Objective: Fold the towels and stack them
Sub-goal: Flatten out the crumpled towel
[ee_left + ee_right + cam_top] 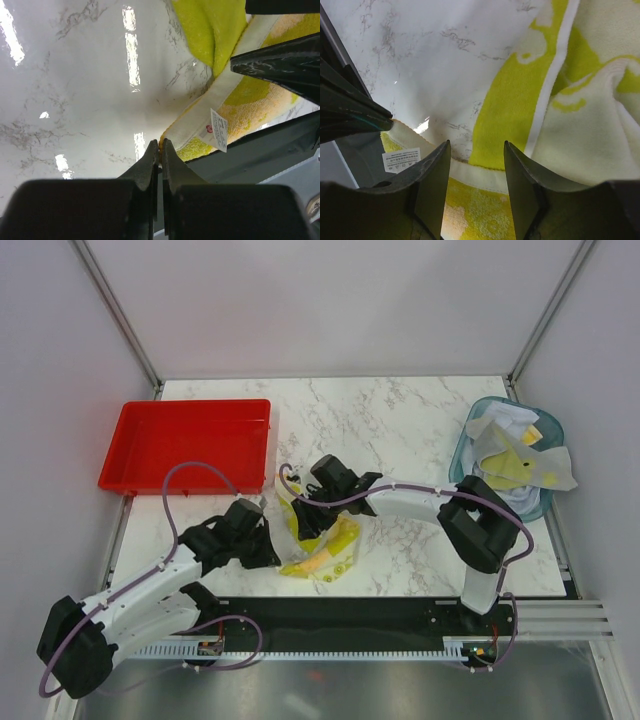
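Note:
A yellow and cream patterned towel (328, 552) lies rumpled on the marble table near the front, between both grippers. My left gripper (272, 550) is shut on the towel's near corner; in the left wrist view the jaws (160, 145) pinch the cream hem, and the towel (240, 112) with its white label runs off to the right. My right gripper (306, 520) is open and low over the towel. In the right wrist view its jaws (477, 150) straddle the cream hem of the towel (510, 110). More towels (520, 455), white and pale yellow, are heaped in the teal basket.
A red tray (135, 455) stands at the back left. The teal basket (462, 455) sits at the right edge of the table. A black strip runs along the table's front edge (400, 615). White walls enclose the table on three sides.

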